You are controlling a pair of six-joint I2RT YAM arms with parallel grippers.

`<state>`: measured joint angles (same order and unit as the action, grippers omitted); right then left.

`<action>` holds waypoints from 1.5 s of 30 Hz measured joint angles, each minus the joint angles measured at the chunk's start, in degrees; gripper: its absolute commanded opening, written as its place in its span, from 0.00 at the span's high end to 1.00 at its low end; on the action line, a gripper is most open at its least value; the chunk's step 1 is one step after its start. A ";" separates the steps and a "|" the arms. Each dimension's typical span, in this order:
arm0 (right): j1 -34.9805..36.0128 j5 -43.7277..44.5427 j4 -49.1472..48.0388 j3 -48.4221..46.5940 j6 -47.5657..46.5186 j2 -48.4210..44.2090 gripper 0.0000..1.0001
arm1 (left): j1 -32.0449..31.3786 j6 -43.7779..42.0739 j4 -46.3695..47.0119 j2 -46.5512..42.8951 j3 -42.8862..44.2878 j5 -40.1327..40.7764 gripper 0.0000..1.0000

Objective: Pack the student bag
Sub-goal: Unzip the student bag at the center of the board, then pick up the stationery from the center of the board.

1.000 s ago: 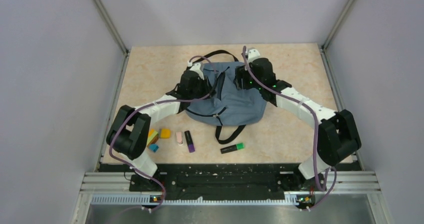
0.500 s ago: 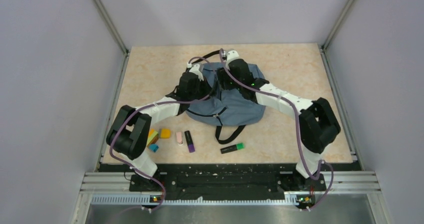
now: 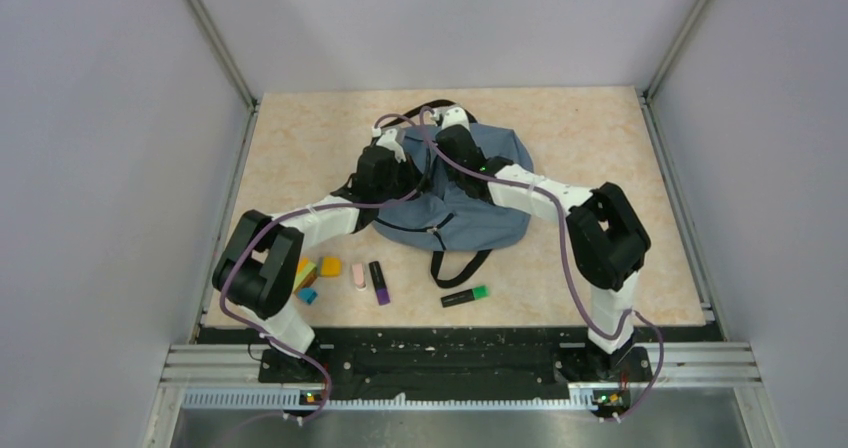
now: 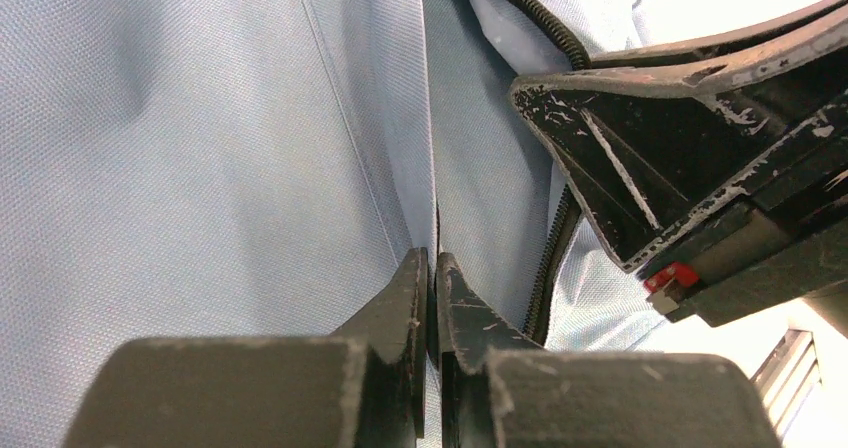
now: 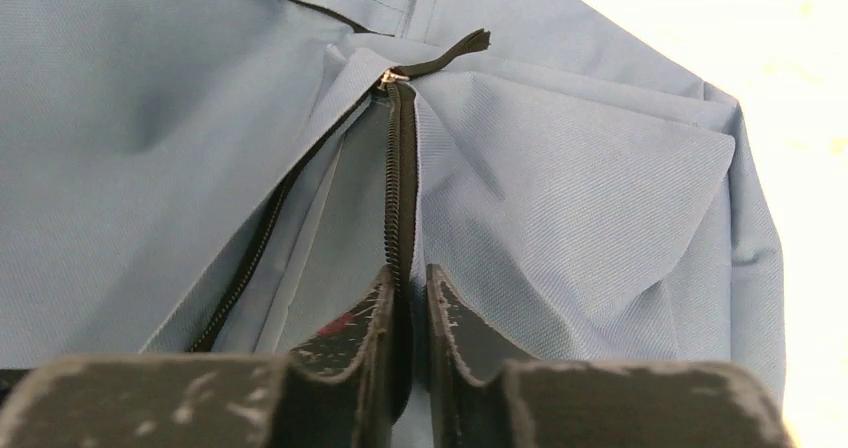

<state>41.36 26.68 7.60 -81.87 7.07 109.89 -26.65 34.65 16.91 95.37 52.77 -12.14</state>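
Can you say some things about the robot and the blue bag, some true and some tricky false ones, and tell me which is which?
1. Both hands are on the bag. True: the left hand and the right hand each pinch it.
2. The green highlighter is inside the bag. False: it lies on the table, in front of the bag.
3. The right hand pinches the bag right at a black zipper. True.
4. The left hand holds the purple highlighter. False: that highlighter lies on the table, and the left hand pinches only blue fabric.
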 measured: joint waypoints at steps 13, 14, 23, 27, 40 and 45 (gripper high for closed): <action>0.13 0.00 -4.83 9.73 2.08 -11.13 1.00 | -0.13 3.02 0.70 1.46 -0.46 1.38 1.00; 0.00 -0.22 -5.70 10.86 2.45 -11.98 1.00 | -0.13 3.21 0.98 1.70 -0.46 1.49 1.00; -1.01 -1.14 -10.27 15.10 4.96 -13.38 1.00 | 0.00 4.68 4.81 2.43 -2.67 2.34 0.86; -1.03 -1.51 -10.80 15.13 4.98 -13.40 1.00 | 0.31 3.78 6.86 2.25 -4.07 1.66 0.51; -1.75 -2.40 -11.06 15.13 4.66 -13.51 1.00 | 1.49 -5.92 -14.99 -20.06 -6.47 5.62 0.24; -1.77 -2.54 -11.08 15.13 4.59 -13.51 1.00 | 1.51 -4.09 -24.39 -31.58 -13.25 8.85 0.22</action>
<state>39.59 24.14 -3.49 -66.74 11.66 96.38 -25.15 30.57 -7.49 63.79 39.53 -3.29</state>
